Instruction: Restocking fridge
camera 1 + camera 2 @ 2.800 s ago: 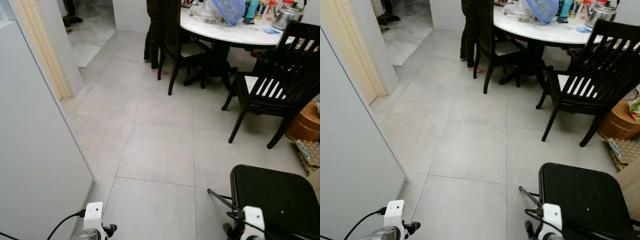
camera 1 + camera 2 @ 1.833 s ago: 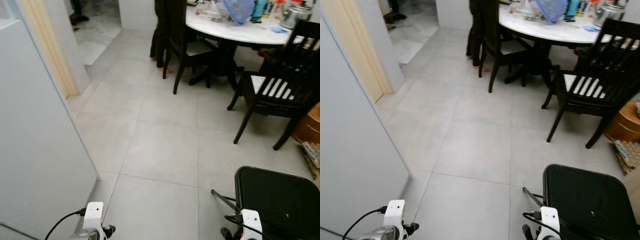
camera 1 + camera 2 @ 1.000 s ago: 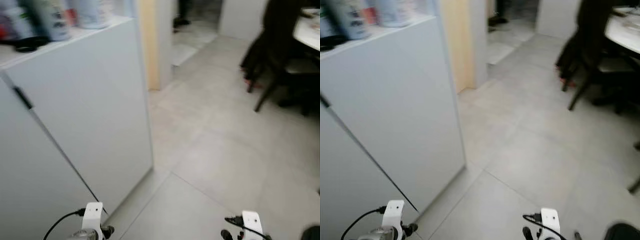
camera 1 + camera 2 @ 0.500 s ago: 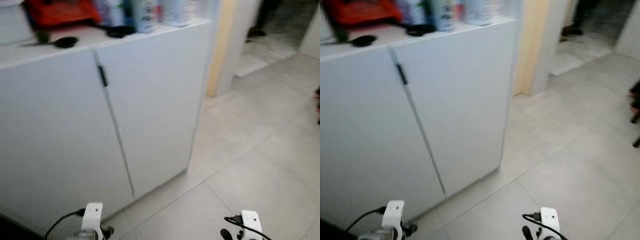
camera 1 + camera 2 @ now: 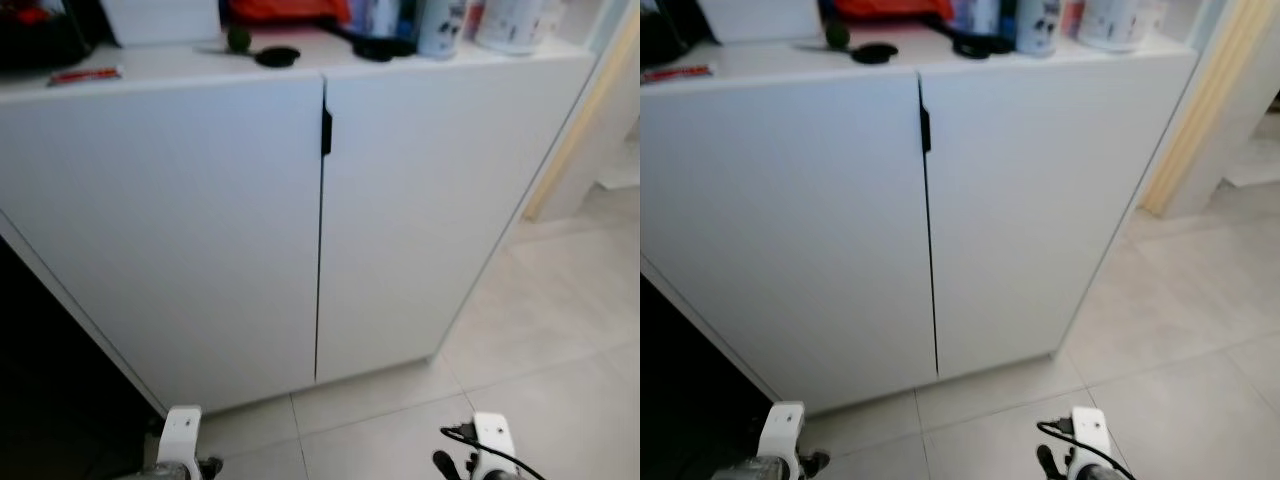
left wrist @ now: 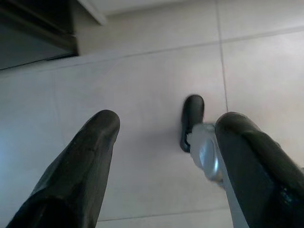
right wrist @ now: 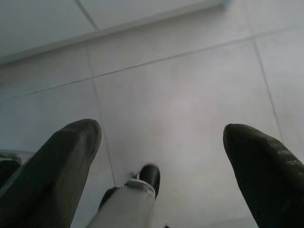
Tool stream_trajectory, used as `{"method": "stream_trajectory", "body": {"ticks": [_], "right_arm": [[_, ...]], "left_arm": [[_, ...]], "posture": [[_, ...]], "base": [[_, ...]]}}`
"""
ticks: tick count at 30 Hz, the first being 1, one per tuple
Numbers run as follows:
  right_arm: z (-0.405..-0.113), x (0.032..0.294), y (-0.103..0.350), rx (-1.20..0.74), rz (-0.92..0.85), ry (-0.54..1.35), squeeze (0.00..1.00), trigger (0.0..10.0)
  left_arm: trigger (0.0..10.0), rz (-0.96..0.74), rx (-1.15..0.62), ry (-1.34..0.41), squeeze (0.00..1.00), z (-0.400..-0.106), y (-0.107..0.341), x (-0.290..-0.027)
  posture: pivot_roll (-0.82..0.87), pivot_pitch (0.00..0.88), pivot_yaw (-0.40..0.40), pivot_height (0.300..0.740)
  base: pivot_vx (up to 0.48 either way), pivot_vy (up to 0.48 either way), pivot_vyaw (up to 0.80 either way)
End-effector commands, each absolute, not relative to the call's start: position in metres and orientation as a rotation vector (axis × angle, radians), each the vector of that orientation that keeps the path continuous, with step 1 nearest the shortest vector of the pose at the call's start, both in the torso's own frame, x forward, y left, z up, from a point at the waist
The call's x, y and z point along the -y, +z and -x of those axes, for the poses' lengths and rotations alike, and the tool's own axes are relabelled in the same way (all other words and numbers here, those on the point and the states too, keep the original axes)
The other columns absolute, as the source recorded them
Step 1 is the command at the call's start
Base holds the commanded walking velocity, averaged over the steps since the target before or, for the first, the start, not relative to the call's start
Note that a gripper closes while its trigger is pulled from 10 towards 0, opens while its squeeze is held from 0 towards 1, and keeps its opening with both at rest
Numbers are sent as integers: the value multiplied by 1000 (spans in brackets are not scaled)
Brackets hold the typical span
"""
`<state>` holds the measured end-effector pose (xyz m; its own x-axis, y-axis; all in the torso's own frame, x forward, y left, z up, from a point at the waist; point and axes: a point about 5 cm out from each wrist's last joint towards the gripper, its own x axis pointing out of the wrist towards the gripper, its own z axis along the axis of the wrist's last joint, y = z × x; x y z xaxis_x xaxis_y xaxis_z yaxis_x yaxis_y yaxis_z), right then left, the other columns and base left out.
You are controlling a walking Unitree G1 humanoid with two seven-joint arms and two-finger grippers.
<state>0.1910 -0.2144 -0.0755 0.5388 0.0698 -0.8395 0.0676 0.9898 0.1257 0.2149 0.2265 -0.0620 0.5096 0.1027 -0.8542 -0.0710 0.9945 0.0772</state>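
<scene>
The robot stands in front of a low white cabinet (image 5: 200, 230) with two doors, and both doors are closed with a thin dark gap between them. A small black handle (image 5: 326, 130) sits at the top of this gap, on the edge of the right door. On the worktop (image 5: 170, 62) above the doors there are some bottles and cans (image 5: 440, 22) at the far right, a flat black lid (image 5: 276, 56) near the middle, a small green round thing (image 5: 238, 39) just beside it, and a red and white stick (image 5: 85, 74) at the left. No fridge can be recognised with certainty here; at the left of the cabinet there is only a dark area (image 5: 40, 380), and I cannot tell what it is. Both arms hang low and idle. The left tool (image 6: 161, 142) points down at the grey tile floor (image 6: 142, 80), its two black fingers are apart and nothing is between them. The right tool (image 7: 161, 142) is the same, fingers wide apart over the tiles and holding nothing. In my judgement the items for restocking are probably the bottles and cans on the worktop. They look stiff and smooth, so they can slip, and a full one can be rather heavy for two thin fingers. It is better to take one at the middle of its body, upright, with the fingers on two opposite sides. The pictures are a little blurred, so the labels cannot be read.
</scene>
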Motion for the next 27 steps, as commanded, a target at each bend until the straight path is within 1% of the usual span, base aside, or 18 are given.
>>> {"method": "stream_trajectory", "body": {"ticks": [1, 24, 27], "right_arm": [[-185, 220, -77, -1020, -142, -12, 0, 10000], [-185, 221, -77, -1020, -149, -21, 0, 10000], [-184, 221, -78, -1015, -181, -54, 0, 10000]], "left_arm": [[10000, -42, -1044, 91, 0, -212, -65, -223], [10000, -41, -1044, 87, 0, -212, -65, -223], [10000, -32, -1043, 92, 0, -212, -65, -223]], "posture": [[17, 0, -37, 740], [17, 0, -37, 740], [18, 0, -39, 740]], "base": [[0, 0, 800], [0, 0, 800], [0, 0, 0]]}}
